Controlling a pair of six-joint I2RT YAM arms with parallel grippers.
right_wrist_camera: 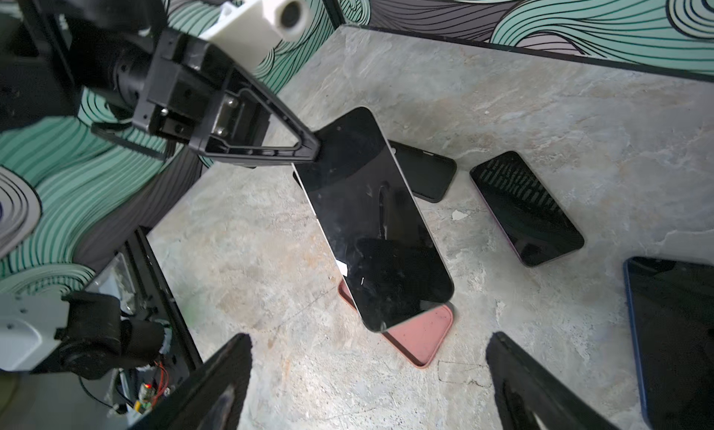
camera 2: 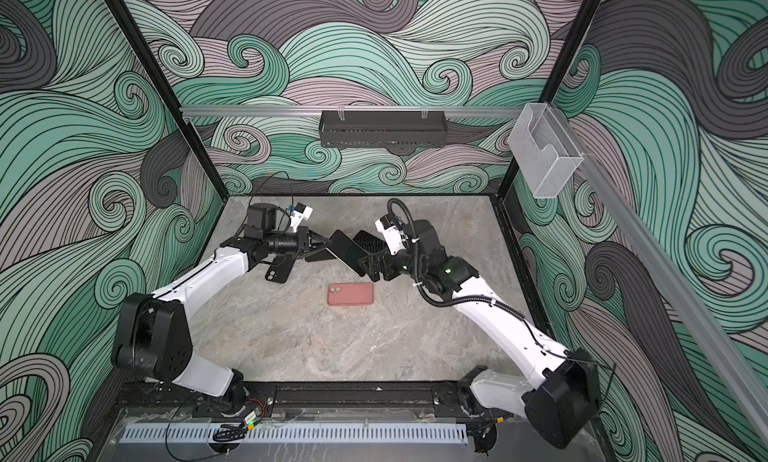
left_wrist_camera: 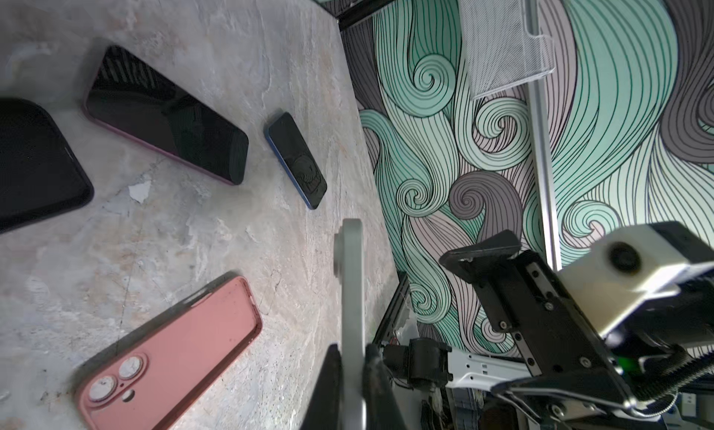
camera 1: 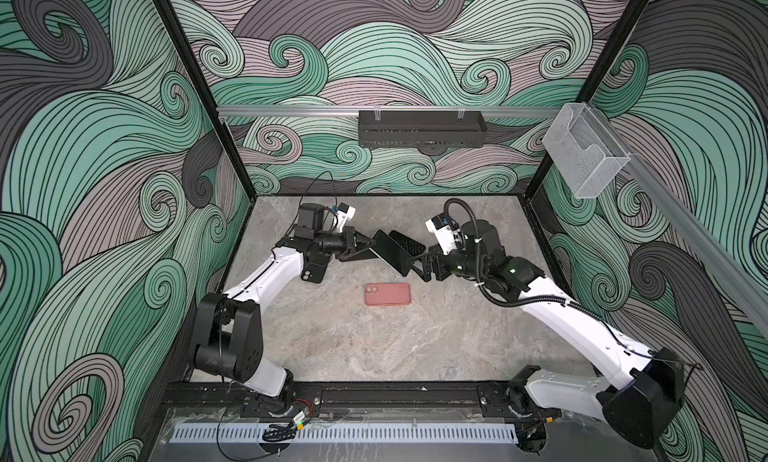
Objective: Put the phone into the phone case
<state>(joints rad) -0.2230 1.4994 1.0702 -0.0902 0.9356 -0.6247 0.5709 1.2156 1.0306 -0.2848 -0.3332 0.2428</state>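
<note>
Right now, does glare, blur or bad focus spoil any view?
Right wrist view: the held phone mirrors its surroundings, with no blown-out glare. Left wrist view: that phone's edge, close to the lens, is soft. Both top views: sharp, evenly lit.

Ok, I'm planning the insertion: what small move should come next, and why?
Probably the left gripper should hand the phone over to the right gripper. It is shut on the phone's end, holding it tilted in the air; the right gripper is open and grips nothing; the case lies flat, empty.
</note>
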